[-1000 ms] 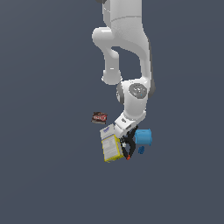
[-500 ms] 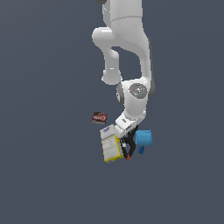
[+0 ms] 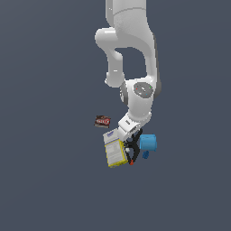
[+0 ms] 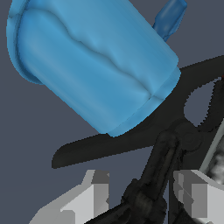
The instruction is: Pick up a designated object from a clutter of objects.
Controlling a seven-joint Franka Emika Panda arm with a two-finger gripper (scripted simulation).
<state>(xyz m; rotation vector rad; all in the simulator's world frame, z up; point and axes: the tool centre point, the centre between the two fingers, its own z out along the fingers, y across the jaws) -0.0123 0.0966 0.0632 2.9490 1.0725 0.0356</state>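
The designated object is a slender black tool [image 3: 134,152], lying between the yellow-and-white box [image 3: 115,151] and the blue cup [image 3: 148,142] in the clutter of objects. My gripper [image 3: 132,145] is down over it. In the wrist view the black tool [image 4: 131,141] runs between my two grey fingers [image 4: 94,192], one on each side, and my gripper [image 4: 142,192] is open with a small gap showing on one side. The blue cup [image 4: 92,65] lies on its side just beyond the tool.
A small dark red packet [image 3: 102,121] lies apart from the pile, on the exterior view's left of the arm. The white arm [image 3: 135,54] rises above the pile. The floor is plain dark grey.
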